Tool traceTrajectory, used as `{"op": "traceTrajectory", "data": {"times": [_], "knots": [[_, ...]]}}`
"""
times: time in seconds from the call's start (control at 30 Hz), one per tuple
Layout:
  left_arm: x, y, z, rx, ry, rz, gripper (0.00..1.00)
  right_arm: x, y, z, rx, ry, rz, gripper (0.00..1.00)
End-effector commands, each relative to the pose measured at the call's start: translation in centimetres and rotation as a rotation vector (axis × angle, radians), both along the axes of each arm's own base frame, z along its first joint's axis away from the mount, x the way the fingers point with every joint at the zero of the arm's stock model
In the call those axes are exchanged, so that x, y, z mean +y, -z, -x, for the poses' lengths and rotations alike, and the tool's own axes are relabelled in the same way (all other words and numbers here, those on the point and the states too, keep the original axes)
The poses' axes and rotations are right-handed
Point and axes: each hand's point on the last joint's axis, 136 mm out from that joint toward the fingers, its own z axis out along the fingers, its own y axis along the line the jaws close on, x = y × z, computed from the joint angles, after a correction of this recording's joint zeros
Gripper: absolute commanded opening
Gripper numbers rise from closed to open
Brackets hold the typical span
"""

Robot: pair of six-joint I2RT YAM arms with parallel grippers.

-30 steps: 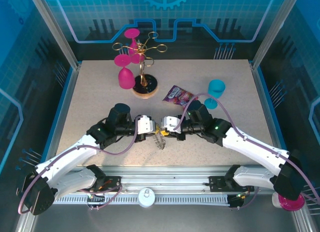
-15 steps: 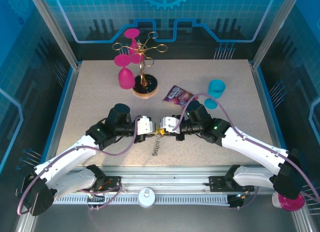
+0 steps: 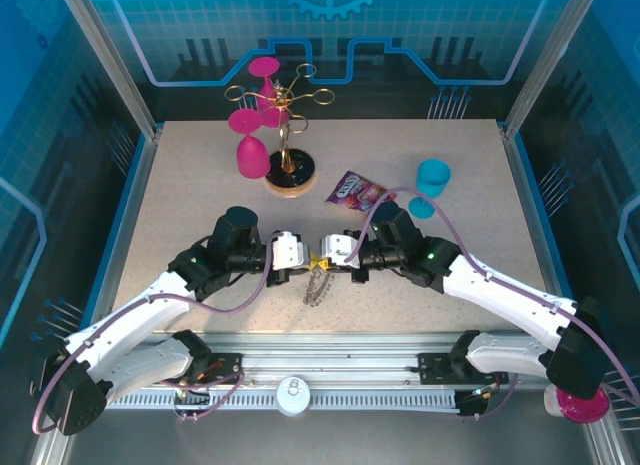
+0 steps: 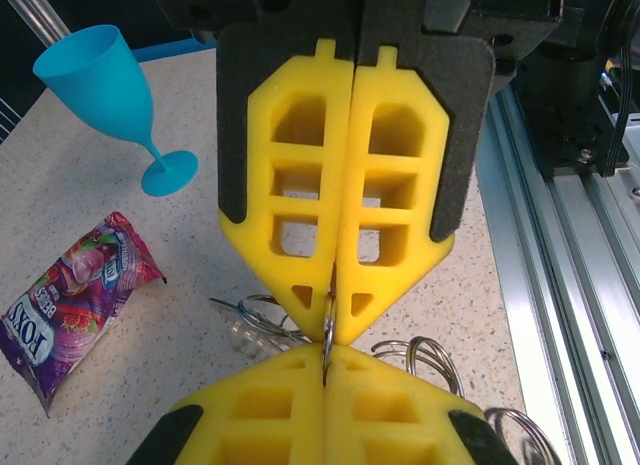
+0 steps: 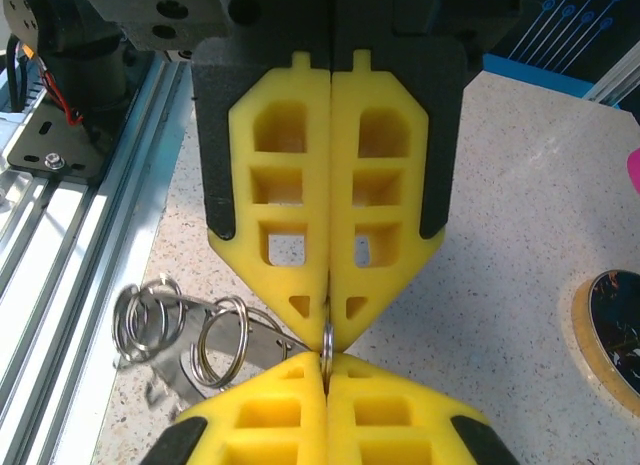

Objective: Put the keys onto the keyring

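My left gripper [image 3: 309, 262] and right gripper [image 3: 324, 261] meet tip to tip over the table's near middle. Both are shut on one thin silver wire loop [image 4: 328, 333] of the keyring [image 3: 318, 284], which dangles below them. In the left wrist view my left gripper [image 4: 326, 353] is at the top and the right gripper [image 4: 336, 327] faces it from below. In the right wrist view my right gripper [image 5: 325, 360] pinches the same loop [image 5: 327, 341] against the left gripper [image 5: 328, 330]. The keyring's flat grey body [image 5: 250, 337] and further loops [image 5: 148, 315] hang left. The keys are out of view.
A gold glass stand [image 3: 285, 105] with pink glasses stands on its gold-and-black base [image 3: 290, 173] at the back. A snack bag [image 3: 355, 190] and a blue glass [image 3: 432, 185] lie back right. The aluminium rail [image 4: 560, 235] runs along the table's near edge.
The right gripper's jaws have closed onto the wire loop that the left gripper holds. The hanging keyring has swung a little beneath the two tips.
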Motion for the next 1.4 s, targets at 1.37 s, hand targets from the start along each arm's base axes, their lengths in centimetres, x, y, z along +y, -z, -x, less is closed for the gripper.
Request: {"op": "traceTrajectory", "data": {"times": [1.37], "knots": [[0.2, -3.5, 2.7, -0.048, 0.044, 0.209, 0.0, 0.1, -3.8, 2.4, 0.016, -0.096, -0.172, 0.15]]}}
